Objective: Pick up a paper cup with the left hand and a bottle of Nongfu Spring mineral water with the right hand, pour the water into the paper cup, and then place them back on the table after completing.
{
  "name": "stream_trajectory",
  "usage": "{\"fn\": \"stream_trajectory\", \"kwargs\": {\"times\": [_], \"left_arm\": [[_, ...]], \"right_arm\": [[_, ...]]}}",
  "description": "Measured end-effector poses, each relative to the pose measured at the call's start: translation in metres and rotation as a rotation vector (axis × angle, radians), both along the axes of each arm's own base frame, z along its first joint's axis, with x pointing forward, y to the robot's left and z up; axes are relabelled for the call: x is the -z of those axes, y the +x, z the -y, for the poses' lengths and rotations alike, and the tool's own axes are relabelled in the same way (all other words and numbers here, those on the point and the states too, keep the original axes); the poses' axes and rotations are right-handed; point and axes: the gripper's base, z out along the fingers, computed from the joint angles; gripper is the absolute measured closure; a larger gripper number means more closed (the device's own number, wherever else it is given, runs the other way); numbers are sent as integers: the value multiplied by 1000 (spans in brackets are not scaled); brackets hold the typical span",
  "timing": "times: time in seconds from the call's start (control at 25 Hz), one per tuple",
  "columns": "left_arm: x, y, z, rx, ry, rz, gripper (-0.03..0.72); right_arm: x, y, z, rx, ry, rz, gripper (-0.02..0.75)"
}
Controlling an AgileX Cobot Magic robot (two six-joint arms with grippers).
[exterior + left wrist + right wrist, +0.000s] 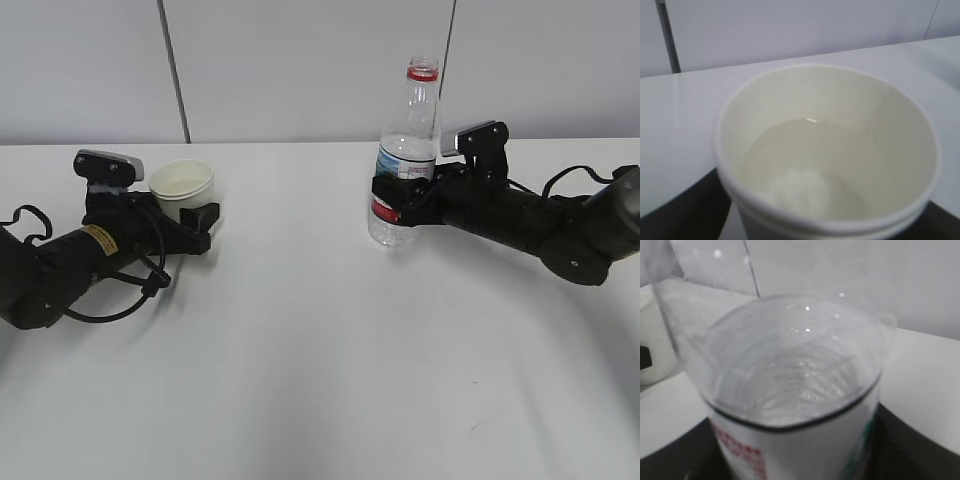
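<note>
step: late, by the look of it — cup (182,188) and bottle (405,150) both upright on counter (320,380), liquid already in cup; pour judged done, release pending.
left end effector (198,217): low at cup base, black fingers either side; clenched or slack, cannot tell.
right end effector (395,200): clasped round bottle at label height, bottle standing on counter, well right of cup.
next: open right, left too if clenched, back both straight off along counter without tipping either.
cup: white paper, rolled rim, tapered, light; pale liquid (805,170) in bottom.
bottle: clear thin plastic, ribbed, uncapped, red neck ring; water (790,385) low, below label top.
counter: matte white, flat.
</note>
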Motion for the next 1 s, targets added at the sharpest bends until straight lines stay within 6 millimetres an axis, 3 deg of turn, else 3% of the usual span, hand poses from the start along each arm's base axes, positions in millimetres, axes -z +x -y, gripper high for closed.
{"fn": "stream_trajectory", "kwargs": {"times": [0.36,1.0], "left_arm": [[-2,0,0,1,-11,18,156],[-11,-21,-5,-24,-35,9,156]], "right_arm": [[0,0,0,0,-2,1,289],[0,0,0,1,-1,1,290]]}}
